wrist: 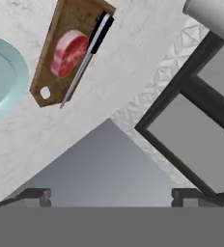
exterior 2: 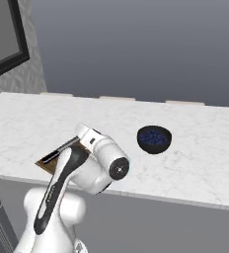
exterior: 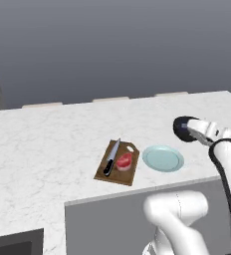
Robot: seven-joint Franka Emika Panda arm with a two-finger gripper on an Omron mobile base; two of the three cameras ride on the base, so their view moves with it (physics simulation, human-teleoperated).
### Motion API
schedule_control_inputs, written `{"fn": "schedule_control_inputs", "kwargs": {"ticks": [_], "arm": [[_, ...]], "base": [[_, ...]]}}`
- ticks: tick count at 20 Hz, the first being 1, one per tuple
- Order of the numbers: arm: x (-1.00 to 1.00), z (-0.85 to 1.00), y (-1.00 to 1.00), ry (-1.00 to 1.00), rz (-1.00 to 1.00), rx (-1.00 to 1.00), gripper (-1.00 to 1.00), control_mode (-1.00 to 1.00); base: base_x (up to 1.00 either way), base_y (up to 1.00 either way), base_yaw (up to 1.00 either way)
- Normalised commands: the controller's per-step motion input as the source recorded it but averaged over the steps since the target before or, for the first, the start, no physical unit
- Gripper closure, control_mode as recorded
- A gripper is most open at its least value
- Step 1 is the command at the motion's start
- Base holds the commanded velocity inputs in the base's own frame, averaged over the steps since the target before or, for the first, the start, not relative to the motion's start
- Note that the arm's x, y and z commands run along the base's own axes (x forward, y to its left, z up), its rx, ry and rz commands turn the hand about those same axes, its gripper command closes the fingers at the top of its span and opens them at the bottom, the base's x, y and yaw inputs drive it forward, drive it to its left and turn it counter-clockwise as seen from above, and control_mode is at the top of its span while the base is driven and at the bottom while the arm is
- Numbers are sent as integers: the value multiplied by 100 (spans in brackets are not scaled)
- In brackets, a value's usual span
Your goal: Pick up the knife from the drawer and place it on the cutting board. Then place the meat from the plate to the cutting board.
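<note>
The dark-brown cutting board (exterior: 118, 172) lies near the counter's front edge. The knife (exterior: 111, 158) rests along the board's left side, black handle toward the front. Beside it on the board sits the red-pink meat (exterior: 124, 161). The pale teal plate (exterior: 163, 159) stands bare just right of the board. From the hand view I see the board (wrist: 51, 67), the knife (wrist: 87, 53), the meat (wrist: 68, 53) and the plate (wrist: 0, 79) well away from my gripper (wrist: 111, 195). Its fingertips (wrist: 36, 195) stand wide apart with nothing between them. The drawer is out of view.
A dark navy bowl (exterior 2: 154, 139) stands on the marble counter (exterior: 43, 149) to the right of the plate, partly behind my arm in the left base view. A dark-framed panel (exterior 2: 3, 34) hangs at the left wall. A flat grey cabinet front (exterior: 102, 224) runs below the counter edge.
</note>
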Motion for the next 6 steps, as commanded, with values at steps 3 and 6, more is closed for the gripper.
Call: {"fn": "schedule_control_inputs", "kwargs": {"ticks": [3,6], "arm": [[-95,79,-76,-78,0,34,-100,-100],[-34,0,-14,-18,0,8,-100,-100]], "base": [[0,0,0],[0,0,0]]}}
